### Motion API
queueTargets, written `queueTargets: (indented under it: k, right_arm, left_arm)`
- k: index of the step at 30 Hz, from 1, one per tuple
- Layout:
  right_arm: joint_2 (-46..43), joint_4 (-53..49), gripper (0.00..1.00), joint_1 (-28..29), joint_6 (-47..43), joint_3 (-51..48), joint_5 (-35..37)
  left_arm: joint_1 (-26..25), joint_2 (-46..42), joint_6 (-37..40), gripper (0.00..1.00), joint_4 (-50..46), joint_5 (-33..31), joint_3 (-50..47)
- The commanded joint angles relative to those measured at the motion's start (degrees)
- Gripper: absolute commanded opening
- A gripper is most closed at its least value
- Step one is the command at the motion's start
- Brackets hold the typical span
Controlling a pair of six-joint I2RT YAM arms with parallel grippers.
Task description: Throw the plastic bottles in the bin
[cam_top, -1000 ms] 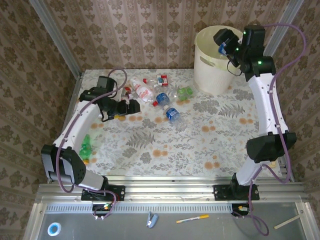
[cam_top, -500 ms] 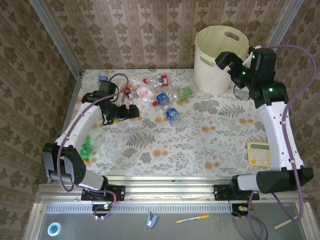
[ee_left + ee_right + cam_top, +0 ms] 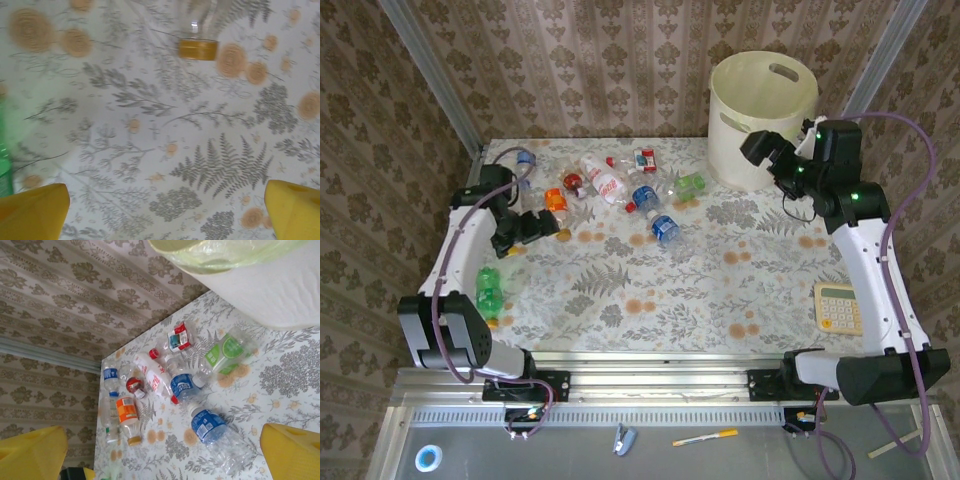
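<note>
With left gripper [image 3: 550, 228] and right gripper [image 3: 753, 150] both spread empty, we judge ourselves between picks: next, straddle the green bottle near the left edge.

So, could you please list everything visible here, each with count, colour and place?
bottles: about ten, clear with blue, red, orange or green labels, lying far left on the table; one green bottle lies alone near the left edge
bin: one, cream, far right corner
calculator: one, pale yellow, right edge
table: one, floral cloth
pen: one, yellow, grey shelf below the arm bases
tape roll: one, blue, same shelf, left
left arm: white and black, over the left side, jaws open
right arm: white and black, beside the bin, jaws open
</note>
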Motion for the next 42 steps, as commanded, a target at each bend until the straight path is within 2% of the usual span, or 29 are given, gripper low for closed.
queueTargets:
  k: [1,8,16,23,32,38,42]
  right_arm:
    - [-1.3,0.6,1.00,0.5,-1.1,-1.3,-2.2]
    - [-0.8,2.0,1.00,0.5,-1.4,-1.6,-2.8]
    - [0.7,3.8,1.00,0.5,-1.0,-2.4,-4.2]
    - [0.5,3.0,1.00,0.5,-1.4,-2.6,-3.5]
    - [0.4,3.1,1.00,0.5,-1.0,-1.9,-3.9]
    - [-0.2,3.0,1.00,0.5,-1.1,-1.8,-3.5]
    - [-0.2,3.4,1.00,0.5,-0.7,-1.9,-3.5]
  left_arm:
    - [3.1,-1.7,1.1,1.00,-3.3,-4.1,-1.1]
    - [9.9,0.0,4.0,1.00,-4.6,-9.1,-2.6]
    - [15.3,5.3,10.0,1.00,-2.7,-16.1,-4.9]
    - [20.2,9.7,14.3,0.99,0.2,-17.0,-5.1]
    - [21.2,17.7,15.5,0.93,3.1,-17.0,-2.1]
    - [21.3,19.5,15.1,0.91,4.4,-16.0,-2.6]
    - [21.2,20.4,14.9,0.86,5.1,-15.2,-3.6]
